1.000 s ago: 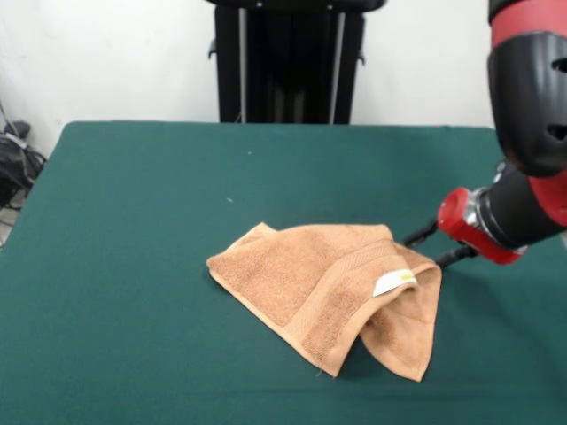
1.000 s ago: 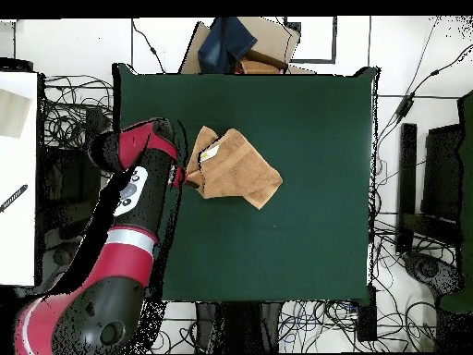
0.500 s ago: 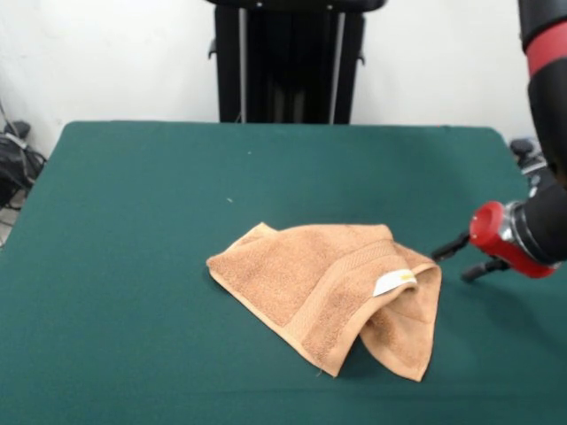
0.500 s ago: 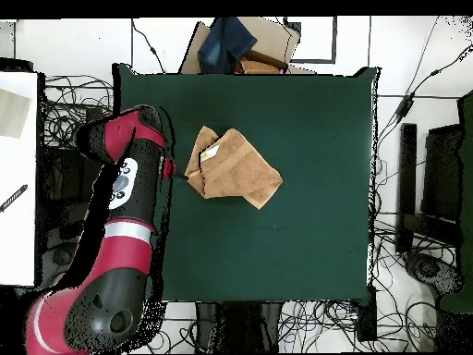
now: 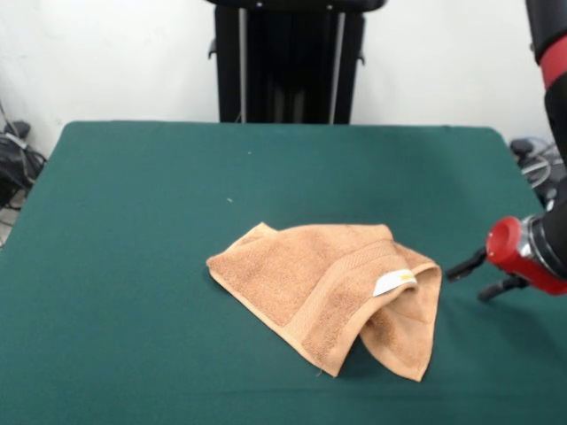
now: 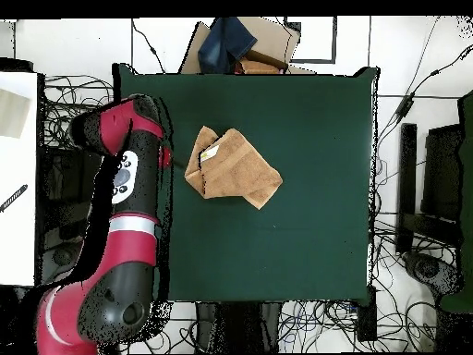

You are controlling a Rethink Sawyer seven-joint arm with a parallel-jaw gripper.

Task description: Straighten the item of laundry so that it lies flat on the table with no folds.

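Gripper [image 5: 479,275] spread wide, nothing between fingers, low over table [image 5: 133,221] near its side edge, clear of cloth. We see towel [image 5: 328,292] near table's middle, folded over itself: one corner doubled back on top, white tag [image 5: 394,282] showing, flap drooping at gripper-side end. We judge task far from done; every fold left to open, no edge smoothed yet. Towel's folded end faces gripper, near but apart. Overhead view: arm [image 6: 129,203] along table's side, towel just beyond.
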